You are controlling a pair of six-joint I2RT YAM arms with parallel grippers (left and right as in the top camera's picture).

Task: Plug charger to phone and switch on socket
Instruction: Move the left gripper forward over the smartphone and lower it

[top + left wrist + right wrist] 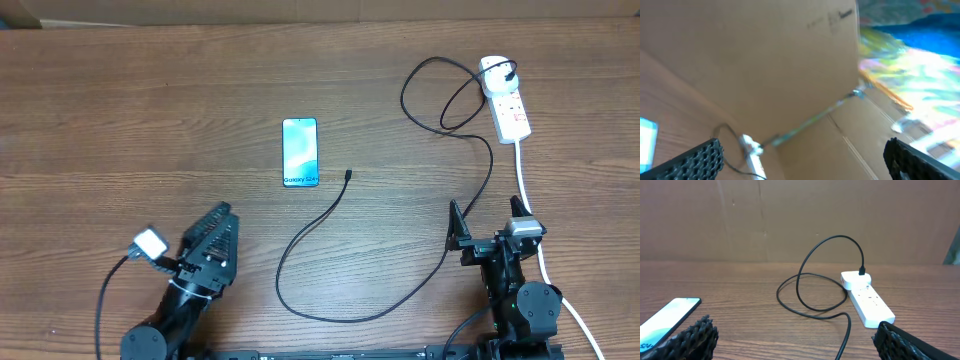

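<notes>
Both the left jaws and the right jaws stand spread wide, holding nothing, over the bench's point(120, 120) near edge. The phone point(300, 152) lies face up mid-bench, with the charger's point(330, 215) loose tip just beside its lower right corner, apart. Its plug sits in the power strip point(507, 103), far right.

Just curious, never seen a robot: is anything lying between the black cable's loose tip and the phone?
Nothing visible. Only bare table lies between the charger's tip and the phone; they lie close together, not touching.

The left wrist view is blurred, its edge cropping the phone point(646, 142).
</notes>
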